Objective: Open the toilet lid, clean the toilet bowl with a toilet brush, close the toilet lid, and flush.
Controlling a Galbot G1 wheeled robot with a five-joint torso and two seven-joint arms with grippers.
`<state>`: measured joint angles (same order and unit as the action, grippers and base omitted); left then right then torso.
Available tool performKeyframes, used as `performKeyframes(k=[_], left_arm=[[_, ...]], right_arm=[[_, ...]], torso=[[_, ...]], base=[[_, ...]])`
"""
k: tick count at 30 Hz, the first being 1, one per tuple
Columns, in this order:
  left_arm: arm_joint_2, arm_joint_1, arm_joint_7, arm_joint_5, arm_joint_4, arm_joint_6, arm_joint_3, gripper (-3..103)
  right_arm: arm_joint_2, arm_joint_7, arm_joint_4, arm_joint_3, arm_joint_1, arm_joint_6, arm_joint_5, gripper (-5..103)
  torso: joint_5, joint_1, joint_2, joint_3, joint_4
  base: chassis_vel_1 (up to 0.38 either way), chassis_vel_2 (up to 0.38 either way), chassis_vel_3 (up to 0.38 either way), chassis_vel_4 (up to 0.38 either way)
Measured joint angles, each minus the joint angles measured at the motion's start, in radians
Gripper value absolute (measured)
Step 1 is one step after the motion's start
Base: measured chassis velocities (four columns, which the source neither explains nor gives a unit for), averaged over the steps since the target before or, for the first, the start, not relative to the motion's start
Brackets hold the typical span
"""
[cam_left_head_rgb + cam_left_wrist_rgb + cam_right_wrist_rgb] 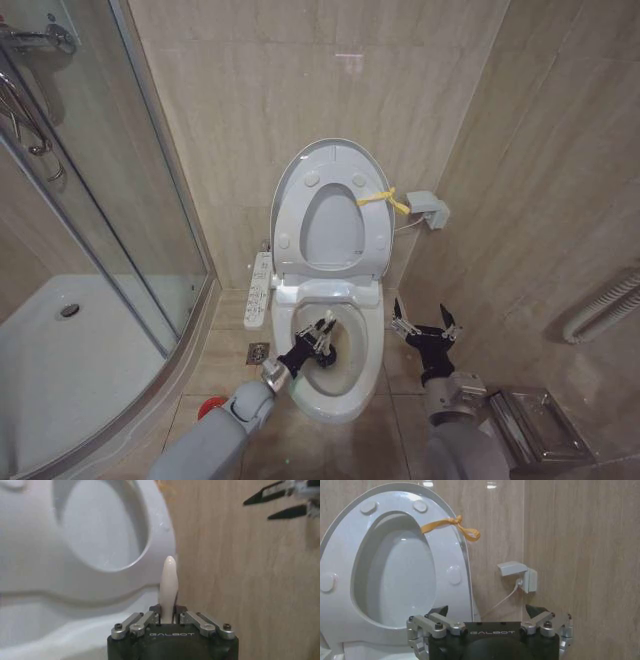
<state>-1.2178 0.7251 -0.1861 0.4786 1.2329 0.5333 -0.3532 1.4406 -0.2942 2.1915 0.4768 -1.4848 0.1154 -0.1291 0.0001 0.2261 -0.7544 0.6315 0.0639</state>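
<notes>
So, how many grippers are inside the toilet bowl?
1: the left gripper, shut on the toilet brush, is in the toilet bowl. The right gripper hangs open beside it.

1. The toilet lid [305, 170] stands upright at the far wall, behind the toilet bowl [362, 385].
2. The left gripper [320, 340] is inside the bowl, holding the toilet brush [168, 587].
3. The right gripper [425, 325] hangs right of the bowl.
4. The shower tray [60, 370] lies at the left.

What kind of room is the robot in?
A bathroom, most likely: there is a white toilet bowl with its toilet lid raised, a glass shower beside it, and tiled walls.
</notes>
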Motion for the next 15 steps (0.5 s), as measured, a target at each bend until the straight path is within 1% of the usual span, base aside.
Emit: performKeyframes(k=[1, 4, 5, 8, 15], left_arm=[[0.000, 0.000, 0.000, 0.000, 0.000, 0.000, 0.000, 19], [-0.039, -0.032, 0.004, 0.003, 0.002, -0.009, -0.026, 19], [-0.039, -0.032, 0.004, 0.003, 0.002, -0.009, -0.026, 19], [-0.069, -0.054, 0.005, 0.007, -0.004, -0.017, -0.047, 19], [-0.082, -0.061, 0.004, 0.028, 0.001, -0.028, -0.074, 19]], right_arm=[[0.000, 0.000, 0.000, 0.000, 0.000, 0.000, 0.000, 100], [0.000, 0.000, 0.000, 0.000, 0.000, 0.000, 0.000, 100], [0.000, 0.000, 0.000, 0.000, 0.000, 0.000, 0.000, 100], [0.000, 0.000, 0.000, 0.000, 0.000, 0.000, 0.000, 100], [0.000, 0.000, 0.000, 0.000, 0.000, 0.000, 0.000, 100]], torso=[[0.0000, 0.000, 0.000, 0.000, 0.0000], [0.0000, 0.000, 0.000, 0.000, 0.0004], [0.0000, 0.000, 0.000, 0.000, 0.0004], [0.0001, 0.000, 0.000, 0.000, 0.0004], [0.0000, 0.000, 0.000, 0.000, 0.0002]], base=[[0.000, 0.000, 0.000, 0.000], [0.000, 0.000, 0.000, 0.000], [0.000, 0.000, 0.000, 0.000], [0.000, 0.000, 0.000, 0.000], [0.000, 0.000, 0.000, 0.000]])
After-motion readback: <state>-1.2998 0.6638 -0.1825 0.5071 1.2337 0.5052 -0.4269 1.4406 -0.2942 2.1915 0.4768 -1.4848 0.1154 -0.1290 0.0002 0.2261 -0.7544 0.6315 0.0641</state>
